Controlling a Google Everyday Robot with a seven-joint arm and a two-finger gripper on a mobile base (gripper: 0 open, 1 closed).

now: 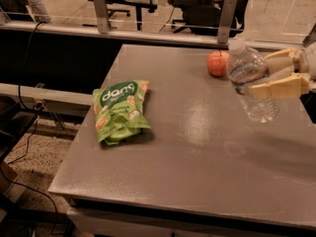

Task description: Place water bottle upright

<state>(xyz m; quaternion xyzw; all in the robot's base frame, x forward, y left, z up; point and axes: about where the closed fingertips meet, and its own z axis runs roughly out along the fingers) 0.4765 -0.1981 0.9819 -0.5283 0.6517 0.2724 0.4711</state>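
Note:
The water bottle [248,80] is a small clear ribbed plastic bottle with a white cap. It is held nearly upright, cap up and leaning slightly left, above the right side of the grey table [197,147]. My gripper [269,75] comes in from the right edge of the view. Its cream fingers [276,87] are shut around the bottle's middle. The bottle's base hangs a little above the tabletop.
An orange-red apple [217,62] lies on the table just behind and left of the bottle. A green snack bag [118,110] lies flat at the table's left side. A rail with metal posts [225,13] runs behind the table's far edge.

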